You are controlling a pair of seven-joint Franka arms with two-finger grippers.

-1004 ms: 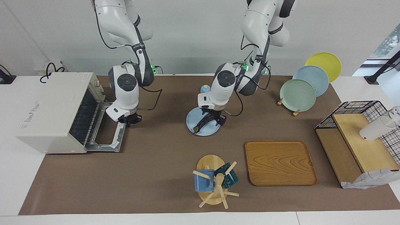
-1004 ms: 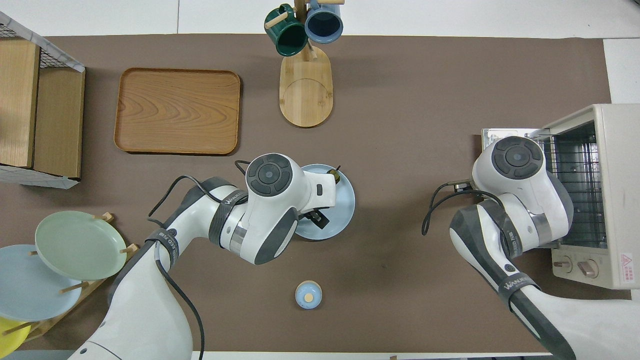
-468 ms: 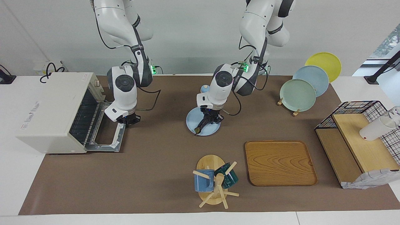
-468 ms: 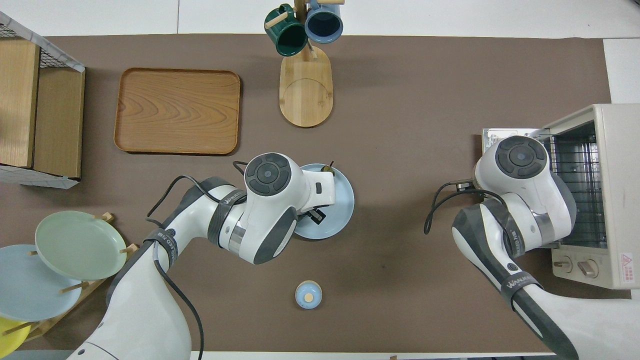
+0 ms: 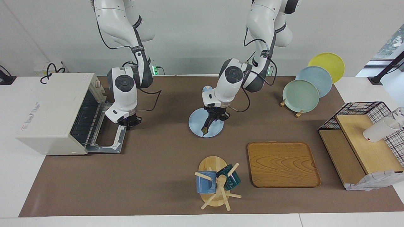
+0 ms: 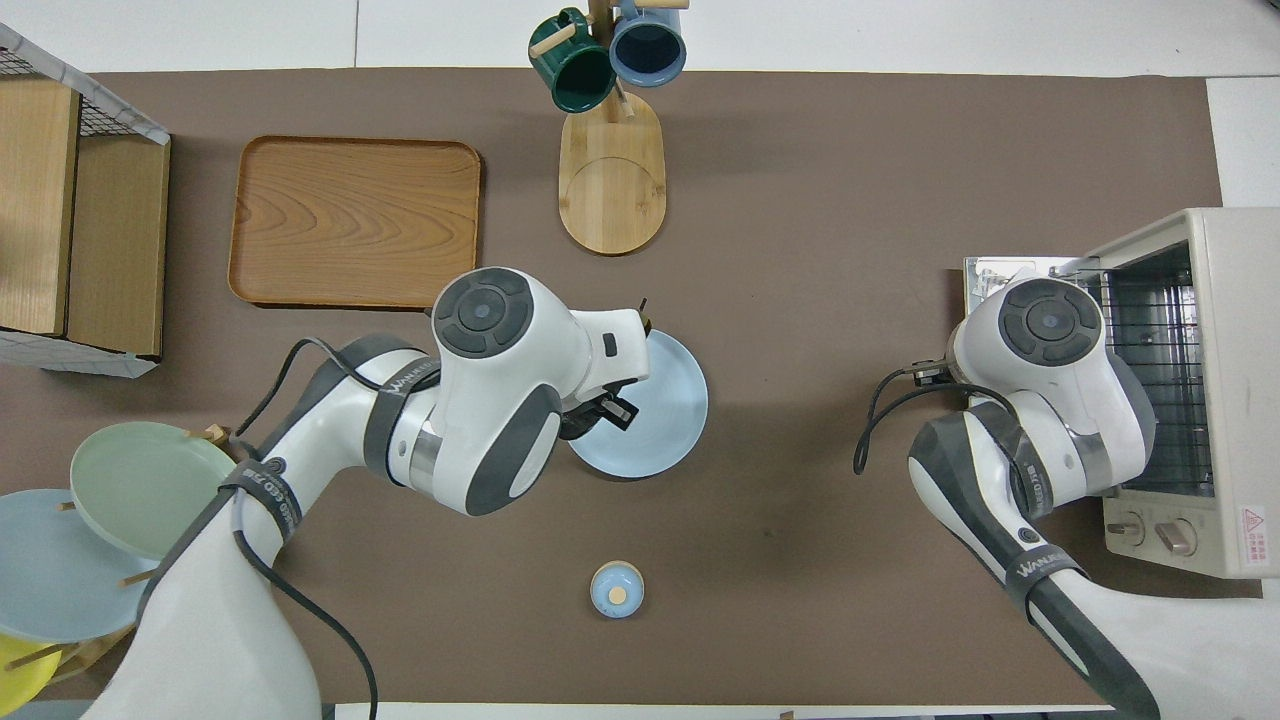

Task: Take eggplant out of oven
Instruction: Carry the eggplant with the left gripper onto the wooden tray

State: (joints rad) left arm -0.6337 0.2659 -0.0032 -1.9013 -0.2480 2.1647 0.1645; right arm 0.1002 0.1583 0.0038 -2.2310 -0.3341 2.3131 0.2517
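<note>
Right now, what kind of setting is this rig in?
Probably a lab bench staged as a kitchen: an off-white toaster oven, coloured plates on a wooden rack, mugs on a wooden mug tree.

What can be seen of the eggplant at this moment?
The eggplant is long, slim and dark purple-black, with a small greenish-brown tip at its stem end. It lies nearly level in the left gripper, whose fingers are closing around it. It is over the light blue plate in the middle of the table; whether its tip touches the plate cannot be told. In the overhead view the arm hides nearly all of it.
</note>
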